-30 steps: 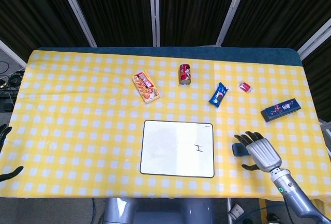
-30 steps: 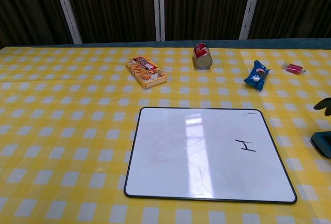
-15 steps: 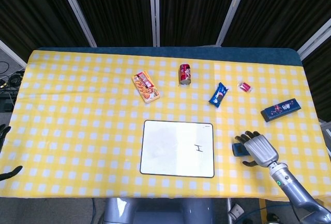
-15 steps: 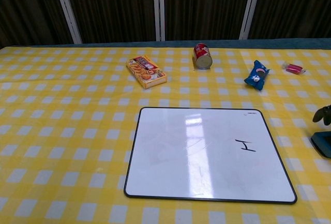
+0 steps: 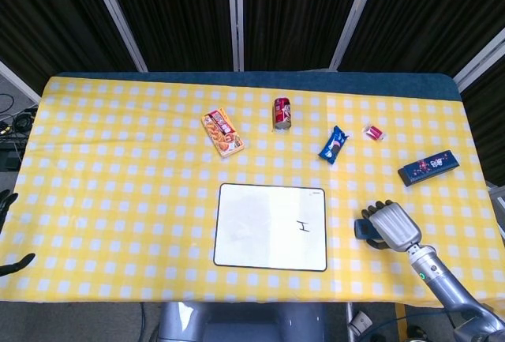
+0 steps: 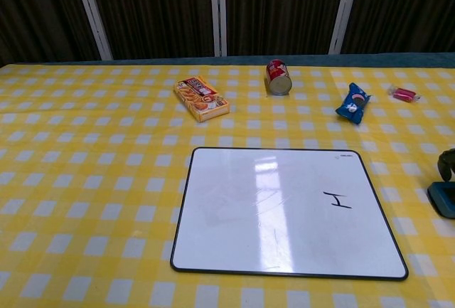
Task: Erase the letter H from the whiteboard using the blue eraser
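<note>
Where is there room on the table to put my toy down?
The biggest bare patch is the tablecloth left of the whiteboard and below the orange box. It is crowded at the back right, around the can, blue packet, pink sweet and dark box, and where the right hand covers the eraser.

This looks like a robot test lab or recording booth rather than a home: a table under a yellow-and-white checked cloth (image 5: 118,160) stands before black pleated curtains (image 5: 173,10) split by pale metal uprights (image 5: 234,14), with loose cables (image 5: 12,125) probably on the floor at the left.
</note>
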Controlling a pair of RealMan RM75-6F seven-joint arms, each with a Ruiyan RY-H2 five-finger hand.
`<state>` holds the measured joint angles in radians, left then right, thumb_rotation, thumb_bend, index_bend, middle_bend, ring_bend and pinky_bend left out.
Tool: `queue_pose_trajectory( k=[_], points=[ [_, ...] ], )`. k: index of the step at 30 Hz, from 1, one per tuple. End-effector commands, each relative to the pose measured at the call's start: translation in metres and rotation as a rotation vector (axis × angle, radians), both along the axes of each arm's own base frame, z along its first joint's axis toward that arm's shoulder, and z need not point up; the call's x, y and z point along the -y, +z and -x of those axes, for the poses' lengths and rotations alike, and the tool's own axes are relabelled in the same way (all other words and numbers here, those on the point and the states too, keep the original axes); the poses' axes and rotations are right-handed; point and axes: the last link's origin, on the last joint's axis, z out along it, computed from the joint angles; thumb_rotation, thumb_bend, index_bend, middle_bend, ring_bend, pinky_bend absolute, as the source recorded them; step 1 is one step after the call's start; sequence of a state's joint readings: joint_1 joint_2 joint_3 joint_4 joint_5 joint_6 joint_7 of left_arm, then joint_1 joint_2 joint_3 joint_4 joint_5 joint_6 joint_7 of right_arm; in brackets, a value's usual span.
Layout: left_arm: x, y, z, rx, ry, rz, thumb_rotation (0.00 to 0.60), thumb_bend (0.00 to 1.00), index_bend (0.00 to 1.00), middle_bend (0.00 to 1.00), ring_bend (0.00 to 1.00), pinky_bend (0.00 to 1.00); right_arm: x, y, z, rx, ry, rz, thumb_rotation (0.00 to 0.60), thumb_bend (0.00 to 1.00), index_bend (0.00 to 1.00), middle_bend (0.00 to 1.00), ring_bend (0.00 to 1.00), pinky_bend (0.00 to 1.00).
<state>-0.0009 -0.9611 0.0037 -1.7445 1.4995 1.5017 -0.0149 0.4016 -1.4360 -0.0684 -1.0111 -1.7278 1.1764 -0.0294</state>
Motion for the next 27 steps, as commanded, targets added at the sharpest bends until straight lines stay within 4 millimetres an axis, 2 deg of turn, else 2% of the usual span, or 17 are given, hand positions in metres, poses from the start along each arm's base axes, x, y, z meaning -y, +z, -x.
queue_pose_trajectory(
  k=[1,7,14,20,27],
  points=[
    [0.000,0.000,0.000,-0.001,0.001,0.000,0.600,0.00,0.00,0.00,0.00,0.00,0.001,-0.001,0.000,0.003,-0.001,-0.004,0.600,0.19,0.47,0.51,0.44,0.55],
    [-0.002,-0.001,0.000,-0.003,0.005,0.000,0.600,0.00,0.00,0.00,0.00,0.00,0.005,0.003,-0.015,0.095,0.008,0.004,0.600,0.23,0.48,0.52,0.45,0.56],
    [-0.005,-0.004,0.001,-0.006,0.014,0.007,0.600,0.00,0.00,0.00,0.00,0.00,0.026,0.000,-0.064,0.184,0.054,-0.019,0.600,0.23,0.48,0.52,0.45,0.56],
    [-0.008,-0.005,0.000,-0.003,0.016,0.006,0.600,0.00,0.00,0.00,0.00,0.00,0.048,-0.022,-0.110,0.156,0.089,-0.067,0.600,0.25,0.48,0.53,0.45,0.56],
    [-0.012,-0.006,0.002,-0.008,0.028,0.009,0.600,0.00,0.00,0.00,0.00,0.00,0.063,-0.048,-0.147,0.092,0.132,-0.103,0.600,0.25,0.48,0.53,0.46,0.56]
  ],
)
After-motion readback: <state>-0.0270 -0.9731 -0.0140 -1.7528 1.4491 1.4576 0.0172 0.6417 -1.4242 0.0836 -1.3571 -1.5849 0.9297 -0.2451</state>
